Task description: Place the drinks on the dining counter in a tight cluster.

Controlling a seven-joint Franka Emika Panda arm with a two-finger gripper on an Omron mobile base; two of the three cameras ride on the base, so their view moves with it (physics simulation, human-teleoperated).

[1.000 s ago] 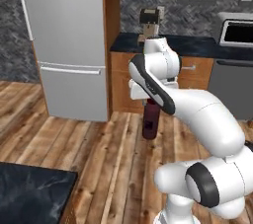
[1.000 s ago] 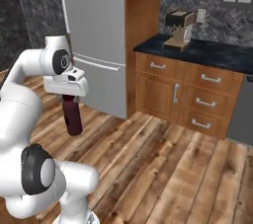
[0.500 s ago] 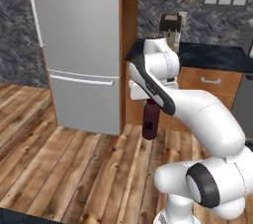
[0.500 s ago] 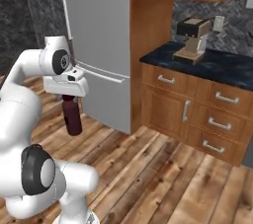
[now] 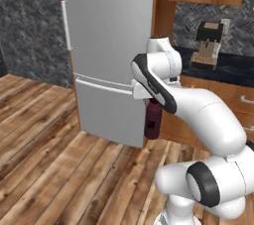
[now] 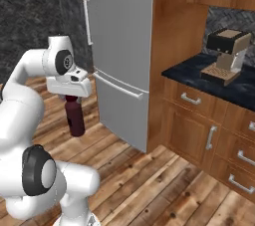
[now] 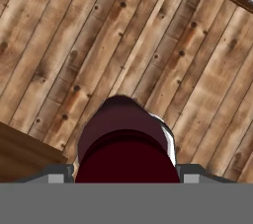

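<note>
Maroon bottle (image 6: 75, 118) hangs upright from gripper (image 6: 72, 98), arm bent, above wood floor (image 6: 149, 180).

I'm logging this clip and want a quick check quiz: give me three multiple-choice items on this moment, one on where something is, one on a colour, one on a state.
1. Where does the coffee machine stand?
A. On the dark counter above the wooden drawers
B. On the wood floor
C. On top of the fridge

2. What colour is the bottle under the gripper?
A. Clear with a blue cap
B. Dark maroon
C. Tan

3. What state is the bottle in?
A. Lying on the floor
B. Standing on a counter
C. Hanging upright from the gripper, held by its neck, above the floor

Key: 1 A, the right base view shows it on the black top over the drawers. 2 B, both base views and the hand view show a deep maroon body. 3 C, the bottle hangs clear of the wood floor with its top in the gripper.
</note>
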